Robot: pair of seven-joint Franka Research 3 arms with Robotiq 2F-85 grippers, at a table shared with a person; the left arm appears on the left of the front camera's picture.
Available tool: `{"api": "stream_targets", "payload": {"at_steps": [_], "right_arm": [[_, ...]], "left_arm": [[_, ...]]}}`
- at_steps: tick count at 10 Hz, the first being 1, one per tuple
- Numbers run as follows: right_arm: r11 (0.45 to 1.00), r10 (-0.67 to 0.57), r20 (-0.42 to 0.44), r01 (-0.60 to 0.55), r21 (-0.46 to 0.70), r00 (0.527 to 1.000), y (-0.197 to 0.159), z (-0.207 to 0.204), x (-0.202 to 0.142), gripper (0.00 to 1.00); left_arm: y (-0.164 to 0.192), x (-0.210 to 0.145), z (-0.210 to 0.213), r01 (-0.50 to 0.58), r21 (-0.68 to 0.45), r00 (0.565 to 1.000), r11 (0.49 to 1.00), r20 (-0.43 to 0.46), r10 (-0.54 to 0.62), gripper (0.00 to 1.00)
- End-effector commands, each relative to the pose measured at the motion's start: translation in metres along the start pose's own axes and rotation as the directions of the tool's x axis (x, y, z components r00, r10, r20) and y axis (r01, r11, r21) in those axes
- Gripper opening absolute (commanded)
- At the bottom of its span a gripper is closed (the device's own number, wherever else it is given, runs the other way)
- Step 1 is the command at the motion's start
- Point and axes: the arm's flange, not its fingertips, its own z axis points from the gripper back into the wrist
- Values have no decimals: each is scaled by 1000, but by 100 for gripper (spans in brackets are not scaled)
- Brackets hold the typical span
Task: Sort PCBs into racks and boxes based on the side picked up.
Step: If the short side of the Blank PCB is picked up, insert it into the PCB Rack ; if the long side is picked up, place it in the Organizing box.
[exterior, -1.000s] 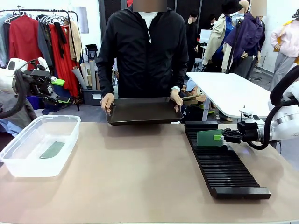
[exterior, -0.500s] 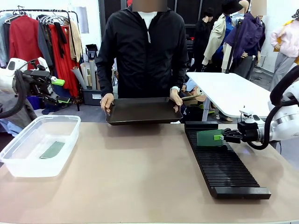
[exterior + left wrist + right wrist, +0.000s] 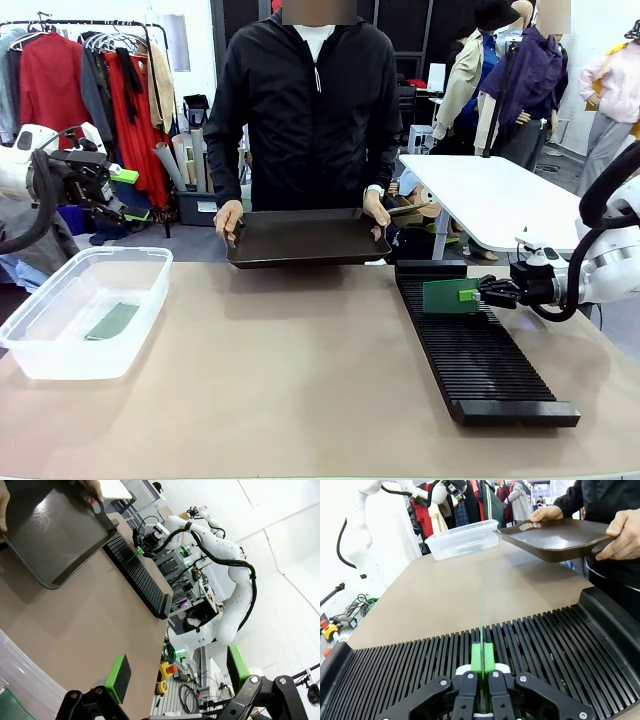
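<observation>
The right gripper [image 3: 482, 672] has its green-padded fingers [image 3: 476, 661] pinched together on a thin green circuit board [image 3: 480, 625] seen edge-on, standing upright over the long black slotted rack [image 3: 560, 645]. Beyond the rack lies the brown table [image 3: 470, 590]. At its far end sits a clear plastic tub [image 3: 462, 539]. A person's hands [image 3: 626, 530] hold a shallow dark tray [image 3: 555, 536] by its ends, above the table's edge.

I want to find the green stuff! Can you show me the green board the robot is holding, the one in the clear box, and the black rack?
held PCB [image 3: 449, 296], front view, middle of its green face
PCB in the box [image 3: 111, 321], front view, its middle
rack [image 3: 490, 365], front view, slotted top
</observation>
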Motion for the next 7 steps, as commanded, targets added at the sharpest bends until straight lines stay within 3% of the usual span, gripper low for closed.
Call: {"api": "stream_targets", "payload": {"at_steps": [1,7], "right_arm": [[999,53,14,-53,-4,999,-1,1,-7,0],[1000,17,37,-16,-9,999,-5,6,-24,0]], "left_arm": [[-1,-1,0,0,5,1000,1000,-9,0,100],[-1,-1,0,0,5,1000,1000,-9,0,100]]}}
